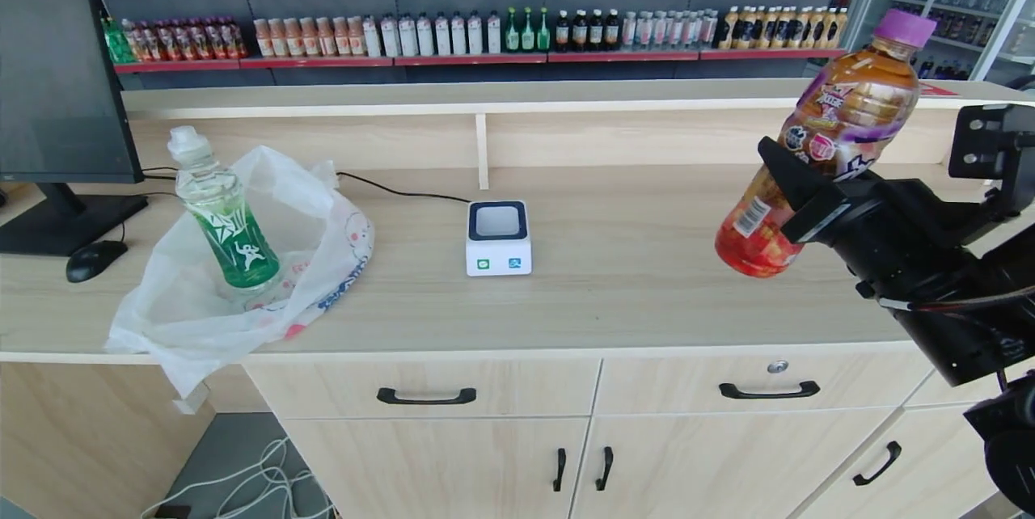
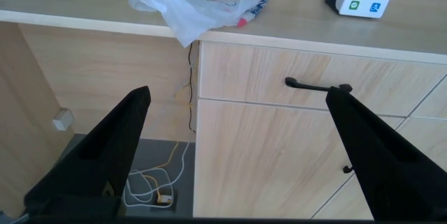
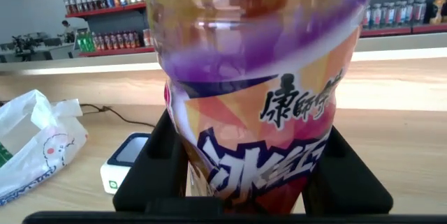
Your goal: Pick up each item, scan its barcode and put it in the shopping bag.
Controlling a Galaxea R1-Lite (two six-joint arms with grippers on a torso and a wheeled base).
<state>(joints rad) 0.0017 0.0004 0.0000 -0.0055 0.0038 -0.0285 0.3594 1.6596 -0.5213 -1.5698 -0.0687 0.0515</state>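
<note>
My right gripper is shut on a tea bottle with a purple cap, holding it tilted in the air above the counter's right part, its barcode facing left. From the right wrist, the bottle's label is close up between the black fingers. The white barcode scanner sits mid-counter, well left of the held bottle. A green-labelled bottle stands upright on the white shopping bag at the left. My left gripper hangs open above counter height, facing the cabinet front.
A monitor and a mouse stand at the counter's far left. A cable runs to the scanner. A raised ledge backs the counter; drink shelves stand behind. Drawers with black handles are below.
</note>
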